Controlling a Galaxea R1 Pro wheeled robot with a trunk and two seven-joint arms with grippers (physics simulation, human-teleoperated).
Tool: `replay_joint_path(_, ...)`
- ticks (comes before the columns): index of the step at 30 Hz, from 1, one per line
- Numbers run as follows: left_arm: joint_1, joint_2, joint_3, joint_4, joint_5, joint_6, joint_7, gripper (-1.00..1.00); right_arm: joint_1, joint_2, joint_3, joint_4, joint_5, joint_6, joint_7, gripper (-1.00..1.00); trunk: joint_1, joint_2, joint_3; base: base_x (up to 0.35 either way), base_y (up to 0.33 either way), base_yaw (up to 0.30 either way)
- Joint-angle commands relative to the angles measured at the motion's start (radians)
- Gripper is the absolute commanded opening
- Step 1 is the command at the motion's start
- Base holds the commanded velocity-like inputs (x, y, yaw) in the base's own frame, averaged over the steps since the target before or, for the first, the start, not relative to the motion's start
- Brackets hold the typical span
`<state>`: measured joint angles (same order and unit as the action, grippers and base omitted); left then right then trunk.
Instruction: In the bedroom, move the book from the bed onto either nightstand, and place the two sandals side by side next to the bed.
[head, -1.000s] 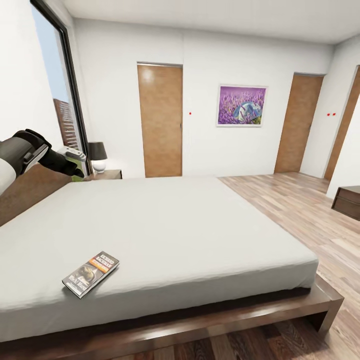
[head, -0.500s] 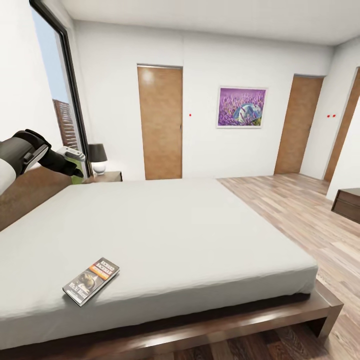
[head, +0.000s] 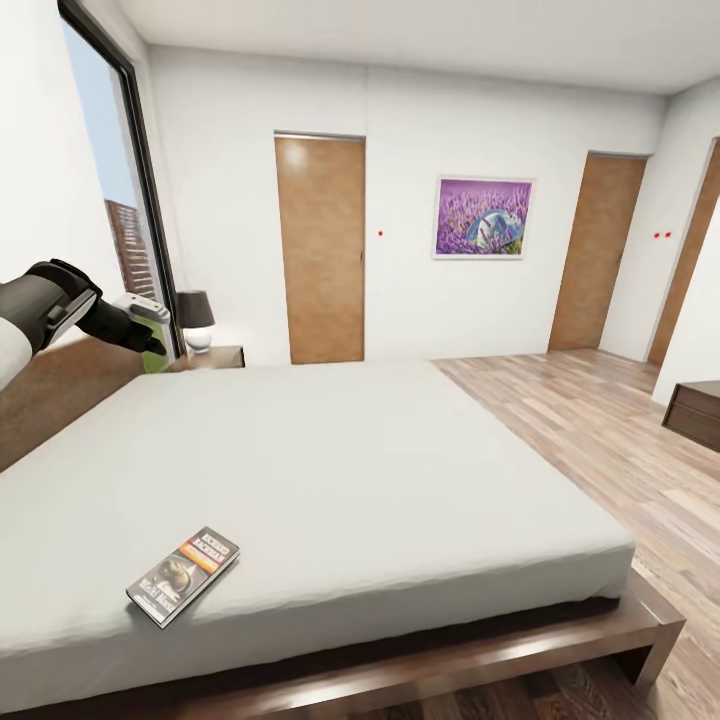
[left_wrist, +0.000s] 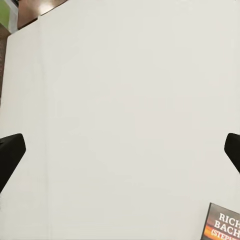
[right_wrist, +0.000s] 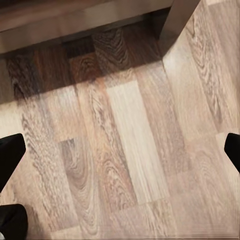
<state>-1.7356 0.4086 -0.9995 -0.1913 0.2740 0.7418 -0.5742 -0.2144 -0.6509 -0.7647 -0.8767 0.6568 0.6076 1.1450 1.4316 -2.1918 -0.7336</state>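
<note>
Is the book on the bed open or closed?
Closed: the book lies flat on the bed, front cover up, with no pages spread.

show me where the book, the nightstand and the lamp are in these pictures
the book (head: 183, 575), head view, middle of its cover, lying on the bed.
the nightstand (head: 222, 356), head view, its dark wooden top beyond the bed's far corner.
the lamp (head: 195, 308), head view, its dark shade, standing on the nightstand.

The bed (head: 330, 470) has a smooth, matt off-white cloth mattress on a dark polished wooden frame. The book (head: 183, 574) is a glossy paper paperback. The floor (right_wrist: 125, 145) is grained wood planking with a slight sheen; the doors (head: 321, 250) are plain brown wood.
</note>
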Motion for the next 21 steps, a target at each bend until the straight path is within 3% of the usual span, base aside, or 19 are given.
replay_joint_path(1,-0.001,0.001,-0.008,-0.002,0.01,0.007,0.0,1.0,-0.002,0.001,-0.001,0.002,0.007,0.009,0.004,1.0,-0.004,0.007,0.002,0.0,0.0,0.0)
replay_joint_path(12,-0.001,0.002,-0.008,-0.002,0.01,0.006,0.0,1.0,-0.002,-0.001,0.006,0.073,0.009,0.018,-0.082,1.0,-0.046,0.084,0.037,0.0,0.0,0.0)
replay_joint_path(21,0.0,0.002,-0.008,-0.002,0.01,0.005,0.001,1.0,-0.002,0.0,0.01,0.142,0.009,0.02,-0.112,1.0,-0.081,0.147,0.065,0.0,0.0,0.0)
